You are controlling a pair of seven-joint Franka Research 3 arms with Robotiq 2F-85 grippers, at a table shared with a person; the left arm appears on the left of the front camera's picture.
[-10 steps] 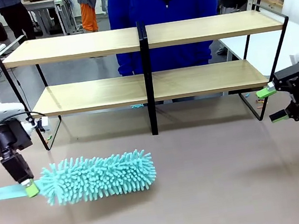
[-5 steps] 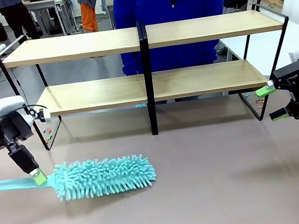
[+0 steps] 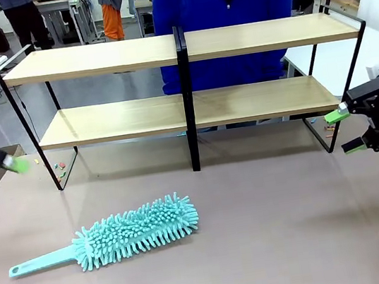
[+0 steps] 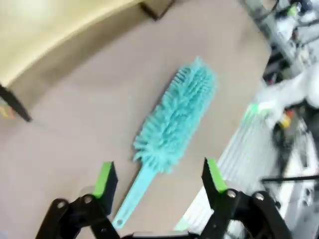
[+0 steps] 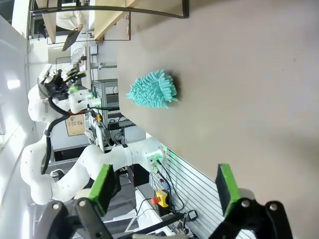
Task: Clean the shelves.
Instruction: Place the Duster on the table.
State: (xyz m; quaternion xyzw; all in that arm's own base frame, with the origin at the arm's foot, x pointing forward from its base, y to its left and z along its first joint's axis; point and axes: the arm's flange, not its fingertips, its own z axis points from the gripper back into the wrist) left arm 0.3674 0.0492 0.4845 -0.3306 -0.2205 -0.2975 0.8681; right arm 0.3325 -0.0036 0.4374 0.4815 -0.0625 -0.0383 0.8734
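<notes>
The right gripper was black and blocky, its two fingers tipped with bright green pads. Seen from the left wrist, the left gripper had black linkage fingers joined by silver screws, with green pads at lower left and lower right. The person wore a blue top.

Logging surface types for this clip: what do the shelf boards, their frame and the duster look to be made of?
The shelves: pale wood-look boards, matte, faint grain; solid wood or laminate is unclear. The frame: thin black bars, probably painted metal. The duster: teal chenille-like fingers, likely microfibre, on a smooth teal handle, seemingly plastic.
</notes>
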